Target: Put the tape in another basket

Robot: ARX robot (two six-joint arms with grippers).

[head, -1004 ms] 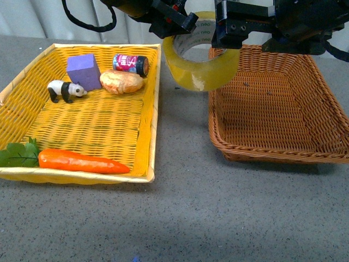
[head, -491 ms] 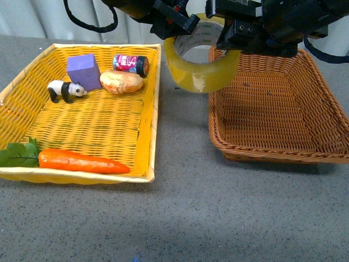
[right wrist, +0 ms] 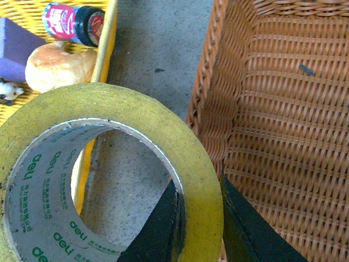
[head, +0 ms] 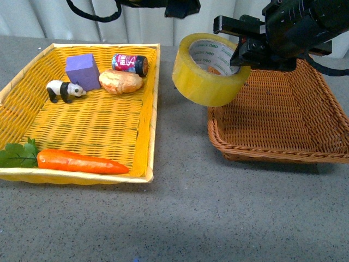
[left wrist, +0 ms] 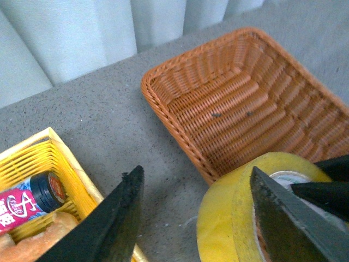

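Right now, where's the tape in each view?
Front: tape mid-air, centre of picture, at the brown basket's left rim.
Left wrist: tape close up, just outside a corner of the brown basket.
Right wrist: tape fills the foreground, clamped in the right pincer.
Shared landmark: the brown basket.

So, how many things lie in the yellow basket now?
5: a purple block, a can and a bread roll at the far end, a toy panda beside the block, a carrot along the near edge.
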